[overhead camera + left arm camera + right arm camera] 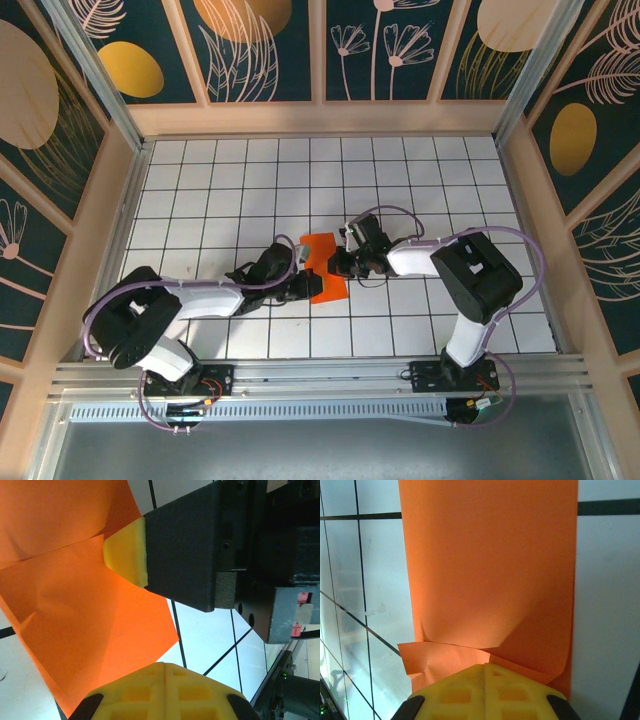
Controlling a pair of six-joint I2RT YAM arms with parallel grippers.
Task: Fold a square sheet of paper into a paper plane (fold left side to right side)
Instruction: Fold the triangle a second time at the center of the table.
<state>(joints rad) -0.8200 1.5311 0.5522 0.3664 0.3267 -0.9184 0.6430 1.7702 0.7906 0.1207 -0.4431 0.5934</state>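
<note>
tabletop (230, 180): white, black grid, evenly lit | walls (380, 50): dark teal panels w/ gold+cream plant art, pale wood frames, round 3 sides of tabletop | alu rail (320, 378): at tabletop near edge

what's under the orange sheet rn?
The white gridded table shows all round the square sheet of paper. In the right wrist view a lower orange layer pokes out beneath the top one. The tiles directly beneath are covered.
</note>
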